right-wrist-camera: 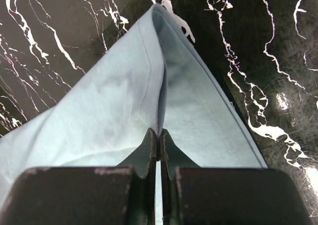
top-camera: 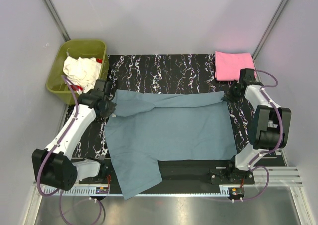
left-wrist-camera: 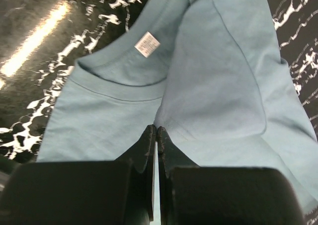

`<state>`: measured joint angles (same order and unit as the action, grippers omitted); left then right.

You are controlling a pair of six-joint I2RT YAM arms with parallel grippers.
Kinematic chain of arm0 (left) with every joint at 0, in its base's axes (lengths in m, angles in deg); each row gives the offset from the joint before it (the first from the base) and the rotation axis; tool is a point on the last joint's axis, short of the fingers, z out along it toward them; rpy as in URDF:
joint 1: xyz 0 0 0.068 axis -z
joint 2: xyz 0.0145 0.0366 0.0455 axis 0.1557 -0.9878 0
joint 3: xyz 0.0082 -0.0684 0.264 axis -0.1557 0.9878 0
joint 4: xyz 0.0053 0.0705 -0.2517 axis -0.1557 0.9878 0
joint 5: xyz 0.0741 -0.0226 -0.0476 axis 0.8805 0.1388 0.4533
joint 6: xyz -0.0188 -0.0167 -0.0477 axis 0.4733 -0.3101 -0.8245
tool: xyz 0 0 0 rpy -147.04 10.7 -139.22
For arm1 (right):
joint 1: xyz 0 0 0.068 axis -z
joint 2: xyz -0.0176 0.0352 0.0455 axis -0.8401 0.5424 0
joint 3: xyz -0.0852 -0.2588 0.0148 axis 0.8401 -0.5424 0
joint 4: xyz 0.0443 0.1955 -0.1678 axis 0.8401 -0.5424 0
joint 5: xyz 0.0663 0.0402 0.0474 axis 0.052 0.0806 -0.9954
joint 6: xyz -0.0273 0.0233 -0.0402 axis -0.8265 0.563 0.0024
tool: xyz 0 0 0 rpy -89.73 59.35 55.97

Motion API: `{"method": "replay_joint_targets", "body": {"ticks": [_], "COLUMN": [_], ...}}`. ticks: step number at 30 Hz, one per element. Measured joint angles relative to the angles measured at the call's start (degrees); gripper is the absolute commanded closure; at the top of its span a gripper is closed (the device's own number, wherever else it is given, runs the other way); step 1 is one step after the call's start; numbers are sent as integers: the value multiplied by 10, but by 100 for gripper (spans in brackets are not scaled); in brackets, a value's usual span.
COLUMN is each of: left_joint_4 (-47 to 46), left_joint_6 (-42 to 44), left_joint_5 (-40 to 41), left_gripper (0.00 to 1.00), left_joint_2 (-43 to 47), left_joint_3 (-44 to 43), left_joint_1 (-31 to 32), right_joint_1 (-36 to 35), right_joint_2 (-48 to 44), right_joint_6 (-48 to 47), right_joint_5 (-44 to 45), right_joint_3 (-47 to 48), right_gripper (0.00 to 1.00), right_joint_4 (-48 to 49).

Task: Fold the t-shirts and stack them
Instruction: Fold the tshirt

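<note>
From the top view, the large blue-grey t-shirt [top-camera: 171, 130] lies spread over the middle of the black marbled table [top-camera: 164, 66]. Its far edge runs in a line between the two grippers, and its near left part reaches over the near edge of the table. The left gripper [top-camera: 110, 107] is at the far left corner of this shirt and the right gripper [top-camera: 227, 96] is at the far right corner. The pink t-shirt [top-camera: 233, 65] lies folded at the far right corner of the table, just beyond the right gripper. The olive-green tub [top-camera: 57, 71] stands at the far left beside the table. Inside it lies the cream-white t-shirt [top-camera: 80, 68], crumpled, with a small piece of the red t-shirt [top-camera: 101, 61] showing at its right

In the left wrist view, the jaws of the left gripper [left-wrist-camera: 156, 133] are clenched on a fold of the blue-grey cloth [left-wrist-camera: 213, 86], near the collar. A white label [left-wrist-camera: 147, 44] shows inside the collar

In the right wrist view, the jaws of the right gripper [right-wrist-camera: 159, 135] are also clenched on the blue-grey cloth [right-wrist-camera: 99, 120], at a seam. The cloth narrows to a point on the table away from the gripper
</note>
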<state>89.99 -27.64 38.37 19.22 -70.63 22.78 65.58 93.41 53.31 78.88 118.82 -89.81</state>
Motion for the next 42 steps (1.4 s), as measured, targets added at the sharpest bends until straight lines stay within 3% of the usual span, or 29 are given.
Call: {"method": "replay_joint_targets", "body": {"ticks": [10,22,42], "left_joint_4": [41,14,-18], "left_joint_6": [3,2,-1], "left_joint_5": [70,52,68], "left_gripper": [100,100,100], "left_joint_2": [35,60,45], "left_joint_3": [-56,100,129], "left_joint_1": [1,32,41], "right_joint_1": [0,0,0], "right_joint_2": [0,0,-40], "right_joint_6": [0,7,13], "right_joint_5": [27,26,47], "right_joint_3": [3,-47,-53], "right_gripper": [100,100,100], "right_joint_4": [-11,-8,-29]}}
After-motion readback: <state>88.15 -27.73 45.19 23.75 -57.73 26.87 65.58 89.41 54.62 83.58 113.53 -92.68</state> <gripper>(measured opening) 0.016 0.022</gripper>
